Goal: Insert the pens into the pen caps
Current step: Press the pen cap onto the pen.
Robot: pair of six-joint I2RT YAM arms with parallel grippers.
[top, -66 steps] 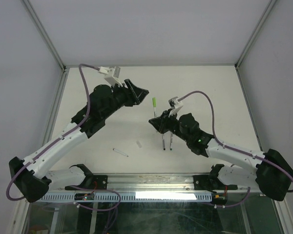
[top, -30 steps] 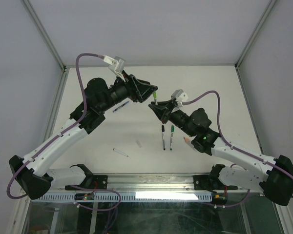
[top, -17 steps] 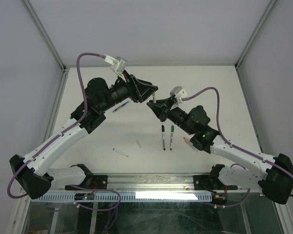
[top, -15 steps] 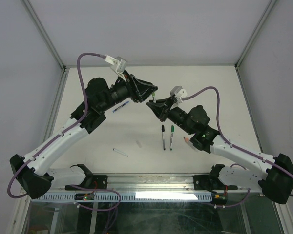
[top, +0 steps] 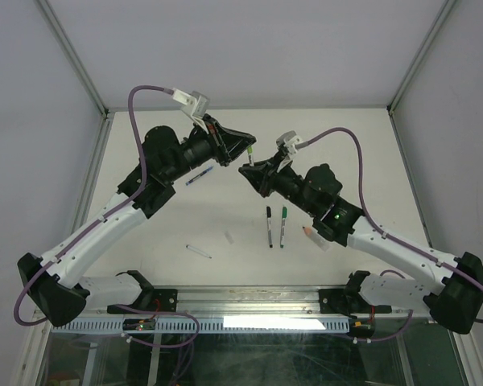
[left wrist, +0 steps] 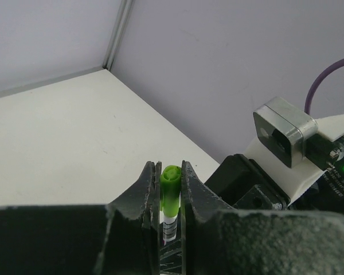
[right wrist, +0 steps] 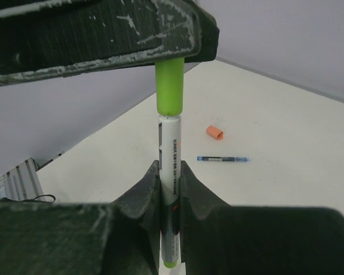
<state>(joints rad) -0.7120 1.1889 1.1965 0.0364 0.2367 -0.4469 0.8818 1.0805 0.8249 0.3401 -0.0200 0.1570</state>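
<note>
Left hand point(left wrist: 171, 171): clenched on the light green cap point(left wrist: 171, 184), one finger on either side of it.
Right hand point(right wrist: 169, 172): grasping the white pen point(right wrist: 168, 150) around its barrel.
Cap and pen: the cap sits on the pen's end with its rim touching the barrel. Both are held in the air over the bench point(top: 362, 145), toward its far edge.
Bench middle: a black-capped pen point(top: 269, 225) and a dark-green-capped pen point(top: 282, 224) lie parallel, just beside each other.
Right of those: an orange-tipped pen point(top: 312, 235), partly under the right arm.
Toward the left edge: a blue pen point(top: 199, 176), with an orange cap point(right wrist: 215, 133) near it, not touching.
Toward the near edge: a slim white stick point(top: 199, 252) and a short clear piece point(top: 229, 237).
</note>
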